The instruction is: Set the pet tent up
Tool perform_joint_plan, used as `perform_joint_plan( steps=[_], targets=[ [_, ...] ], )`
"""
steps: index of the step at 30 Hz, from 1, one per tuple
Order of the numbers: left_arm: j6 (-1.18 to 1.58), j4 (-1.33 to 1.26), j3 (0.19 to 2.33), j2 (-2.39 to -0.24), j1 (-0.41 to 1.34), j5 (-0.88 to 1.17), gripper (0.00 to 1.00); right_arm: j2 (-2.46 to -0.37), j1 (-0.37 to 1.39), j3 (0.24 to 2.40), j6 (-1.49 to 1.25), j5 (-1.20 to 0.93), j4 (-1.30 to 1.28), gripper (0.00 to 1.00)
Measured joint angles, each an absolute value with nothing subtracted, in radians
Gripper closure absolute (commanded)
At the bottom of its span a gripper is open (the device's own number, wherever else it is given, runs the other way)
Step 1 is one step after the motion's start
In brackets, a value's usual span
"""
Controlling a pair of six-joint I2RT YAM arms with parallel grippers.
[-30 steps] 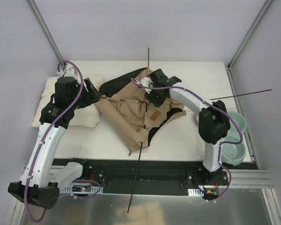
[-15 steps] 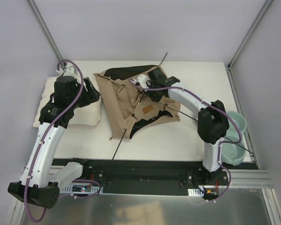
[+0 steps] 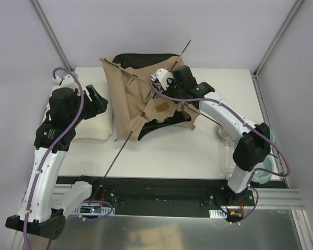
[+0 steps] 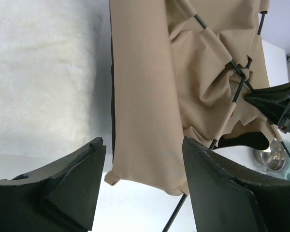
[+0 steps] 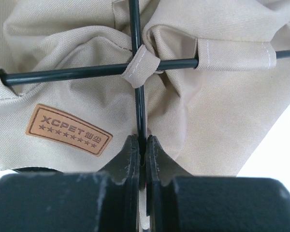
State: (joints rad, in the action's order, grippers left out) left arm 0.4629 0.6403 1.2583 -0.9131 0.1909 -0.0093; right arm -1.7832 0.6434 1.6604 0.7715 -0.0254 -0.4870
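Right wrist shows my right gripper [image 5: 141,143] clamped on a pole [image 5: 137,104] of the tent [image 5: 222,96] to raise it, left gripper [image 4: 142,142] apart; next it needs standing up.

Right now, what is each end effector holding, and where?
Right end effector: shut on a black pole of the pet tent, close to the loop where the poles cross. Left end effector: open, holding nothing.
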Motion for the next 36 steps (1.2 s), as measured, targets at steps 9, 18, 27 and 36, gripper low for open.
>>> perform_joint_plan(
  steps=[9, 18, 27, 36],
  targets=[
    [0.45, 0.643, 1.273, -0.764, 0.191, 0.038, 0.32, -1.674, 0.646, 1.66, 0.771, 0.023, -0.421, 1.0],
    [0.406, 0.643, 1.327, -0.659, 0.191, 0.137, 0.31, -1.687, 0.679, 1.721, 0.759, 0.192, -0.37, 1.0],
    [0.403, 0.667, 1.327, -0.627, 0.191, 0.155, 0.31, -1.729, 0.689, 1.817, 0.743, 0.29, -0.319, 1.0],
    [0.403, 0.679, 1.327, -0.621, 0.191, 0.152, 0.31, -1.741, 0.685, 1.935, 0.643, 0.311, -0.326, 1.0]
  ],
)
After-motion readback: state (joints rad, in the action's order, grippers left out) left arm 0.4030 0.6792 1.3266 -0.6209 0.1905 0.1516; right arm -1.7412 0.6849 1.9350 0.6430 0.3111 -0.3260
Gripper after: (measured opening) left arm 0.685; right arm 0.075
